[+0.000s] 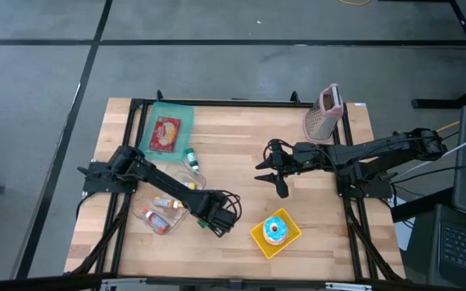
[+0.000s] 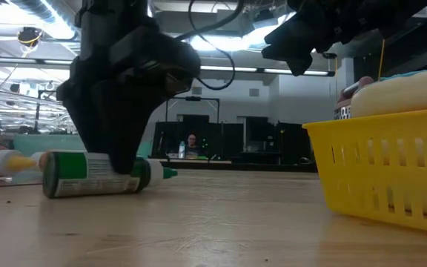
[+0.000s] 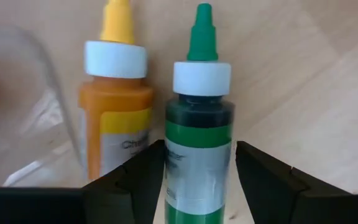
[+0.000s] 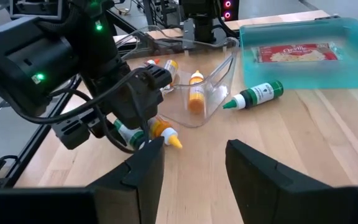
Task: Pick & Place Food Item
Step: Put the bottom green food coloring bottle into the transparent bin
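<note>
A green bottle [image 3: 199, 143] with a white collar and green tip lies on its side on the wooden table. An orange bottle [image 3: 114, 118] lies right beside it. My left gripper [image 3: 197, 180] points straight down over the green bottle, open, with one finger on each side of its labelled body. It also shows near the table's front middle [image 1: 217, 218] and low over the bottle [image 2: 121, 159]. My right gripper [image 1: 277, 179] hangs open in the air above the table's middle, holding nothing [image 4: 194, 162]. My left gripper comes at the green bottle from above, its fingers [image 3: 145, 177] lying across the bottle's body [image 3: 191, 168] below the collar. One finger stands flush along the bottle's side; whether either finger touches it, I cannot tell. The bottle lies flat on the table.
A yellow basket [image 1: 259, 238] holding a frosted donut stands front right of my left gripper. A clear container [image 4: 213, 81] with an orange bottle lies to the left. A second green bottle [image 4: 257, 95] and a teal tray [image 1: 154, 121] with a popcorn bag lie farther back. A grater [image 1: 324, 113] stands far right.
</note>
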Controlling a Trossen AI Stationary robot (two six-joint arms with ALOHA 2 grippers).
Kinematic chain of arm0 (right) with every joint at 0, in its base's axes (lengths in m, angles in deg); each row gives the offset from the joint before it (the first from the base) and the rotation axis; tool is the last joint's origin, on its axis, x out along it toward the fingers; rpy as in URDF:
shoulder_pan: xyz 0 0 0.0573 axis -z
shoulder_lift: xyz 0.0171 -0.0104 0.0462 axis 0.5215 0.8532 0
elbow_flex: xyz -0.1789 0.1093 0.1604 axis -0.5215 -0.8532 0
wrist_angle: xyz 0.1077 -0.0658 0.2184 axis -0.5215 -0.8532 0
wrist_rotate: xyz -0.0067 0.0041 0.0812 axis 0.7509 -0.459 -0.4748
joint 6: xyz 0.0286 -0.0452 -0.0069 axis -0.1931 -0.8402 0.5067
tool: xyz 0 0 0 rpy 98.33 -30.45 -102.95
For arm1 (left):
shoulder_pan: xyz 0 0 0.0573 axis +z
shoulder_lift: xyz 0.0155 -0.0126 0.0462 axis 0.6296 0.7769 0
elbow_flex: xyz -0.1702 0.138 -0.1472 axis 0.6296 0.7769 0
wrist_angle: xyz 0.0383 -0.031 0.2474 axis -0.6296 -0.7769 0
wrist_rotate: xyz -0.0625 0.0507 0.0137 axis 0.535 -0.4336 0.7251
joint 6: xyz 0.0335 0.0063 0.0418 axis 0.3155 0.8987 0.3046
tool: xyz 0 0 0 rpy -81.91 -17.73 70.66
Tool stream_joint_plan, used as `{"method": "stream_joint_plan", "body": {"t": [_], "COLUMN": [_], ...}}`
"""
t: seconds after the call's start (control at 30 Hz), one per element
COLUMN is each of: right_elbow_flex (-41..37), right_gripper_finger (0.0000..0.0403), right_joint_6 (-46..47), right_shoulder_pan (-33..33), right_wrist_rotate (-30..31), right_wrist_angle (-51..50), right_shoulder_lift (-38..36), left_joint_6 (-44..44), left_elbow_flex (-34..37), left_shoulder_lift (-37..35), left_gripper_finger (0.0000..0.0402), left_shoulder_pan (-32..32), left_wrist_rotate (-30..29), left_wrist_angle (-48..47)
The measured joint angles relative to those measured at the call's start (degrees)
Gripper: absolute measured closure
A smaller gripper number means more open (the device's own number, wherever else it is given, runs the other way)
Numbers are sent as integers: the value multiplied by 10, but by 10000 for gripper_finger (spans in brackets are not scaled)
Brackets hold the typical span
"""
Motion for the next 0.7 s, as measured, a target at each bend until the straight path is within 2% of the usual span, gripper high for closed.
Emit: {"method": "stream_joint_plan", "body": {"t": [0.43, 0.7], "right_elbow_flex": [0, 0], "right_gripper_finger": [234, 234], "right_joint_6": [0, 0], "right_shoulder_pan": [0, 0], "right_wrist_rotate": [0, 0], "right_wrist_angle": [0, 0], "right_shoulder_lift": [0, 0], "left_joint_6": [60, 98], "left_elbow_flex": [-2, -19], "left_shoulder_lift": [6, 7], "left_gripper_finger": [286, 300], "left_shoulder_pan": [-4, -5], "left_wrist_rotate": [5, 0], "left_wrist_angle": [45, 48]}}
